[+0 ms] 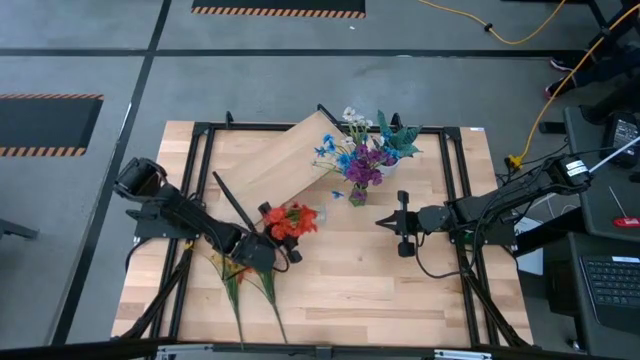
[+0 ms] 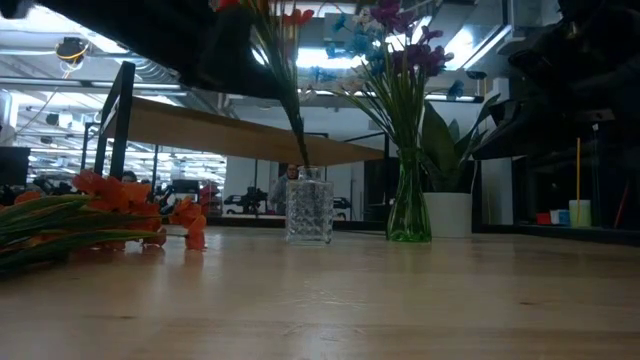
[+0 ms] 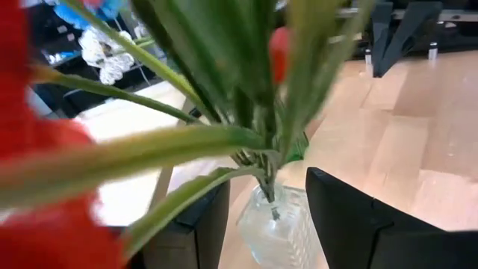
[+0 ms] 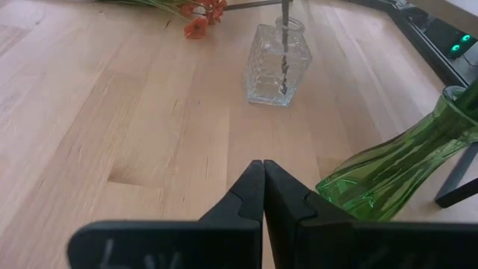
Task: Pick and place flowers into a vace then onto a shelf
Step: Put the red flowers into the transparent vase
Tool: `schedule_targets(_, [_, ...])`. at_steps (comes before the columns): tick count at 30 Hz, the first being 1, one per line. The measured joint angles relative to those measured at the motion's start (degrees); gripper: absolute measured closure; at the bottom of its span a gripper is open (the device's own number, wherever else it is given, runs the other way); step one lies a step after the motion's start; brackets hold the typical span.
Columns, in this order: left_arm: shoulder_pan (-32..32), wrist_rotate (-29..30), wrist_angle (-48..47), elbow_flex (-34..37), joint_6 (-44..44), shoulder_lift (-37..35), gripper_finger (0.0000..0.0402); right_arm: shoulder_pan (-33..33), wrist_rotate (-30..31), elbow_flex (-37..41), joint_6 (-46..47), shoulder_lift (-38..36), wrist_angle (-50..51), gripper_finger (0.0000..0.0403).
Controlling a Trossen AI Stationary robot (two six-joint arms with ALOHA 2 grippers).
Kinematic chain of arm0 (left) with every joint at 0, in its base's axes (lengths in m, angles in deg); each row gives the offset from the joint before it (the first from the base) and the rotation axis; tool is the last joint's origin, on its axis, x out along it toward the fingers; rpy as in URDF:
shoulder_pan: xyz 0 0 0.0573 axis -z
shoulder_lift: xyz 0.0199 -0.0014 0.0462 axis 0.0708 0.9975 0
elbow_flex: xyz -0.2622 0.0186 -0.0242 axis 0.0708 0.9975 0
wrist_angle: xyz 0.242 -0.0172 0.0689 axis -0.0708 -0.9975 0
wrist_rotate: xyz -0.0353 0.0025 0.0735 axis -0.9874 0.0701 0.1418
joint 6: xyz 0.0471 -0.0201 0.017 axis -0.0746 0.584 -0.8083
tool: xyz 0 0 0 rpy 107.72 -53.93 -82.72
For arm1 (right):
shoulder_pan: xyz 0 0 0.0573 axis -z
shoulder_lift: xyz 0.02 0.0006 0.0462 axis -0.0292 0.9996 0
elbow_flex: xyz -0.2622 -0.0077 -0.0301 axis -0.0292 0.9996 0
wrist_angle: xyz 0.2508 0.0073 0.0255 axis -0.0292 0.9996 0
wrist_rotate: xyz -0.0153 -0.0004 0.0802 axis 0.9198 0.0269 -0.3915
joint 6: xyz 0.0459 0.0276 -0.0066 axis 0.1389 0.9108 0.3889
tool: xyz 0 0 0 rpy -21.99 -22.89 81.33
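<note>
The left gripper's fingers (image 3: 351,224) stand partway apart above the clear glass vase (image 4: 278,63), gripping nothing; the red flowers' (image 1: 292,220) stems drop into its neck. The right gripper (image 1: 385,222), fingers pressed together and empty, points at that vase from nearby. Beside the vase a green vase (image 2: 408,205) holds purple and blue blooms. The shelf (image 1: 290,155) spans behind the vase. No writing is legible.

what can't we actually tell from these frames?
- Left gripper: jaws stand open, but the high view's red flowers cover the clear vase.
- Low view: arm overhead hides the blooms' tops.
- Left wrist view: blurred leaves block much of what lies beyond.
- Right gripper, shut, idle: green vase cut by the edge.
</note>
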Motion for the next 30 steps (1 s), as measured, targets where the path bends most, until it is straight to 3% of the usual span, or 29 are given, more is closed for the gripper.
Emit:
schedule_targets(13, [6.01,2.58,-3.46,0.00,0.42,0.00,0.0231,0.00,0.00,0.00,0.00,0.00,0.02,0.0396])
schedule_targets(30, [15.75,5.40,-4.26,-2.56,7.98,0.02,0.0231,0.00,-0.02,0.00,0.37,0.02,0.37,0.0396])
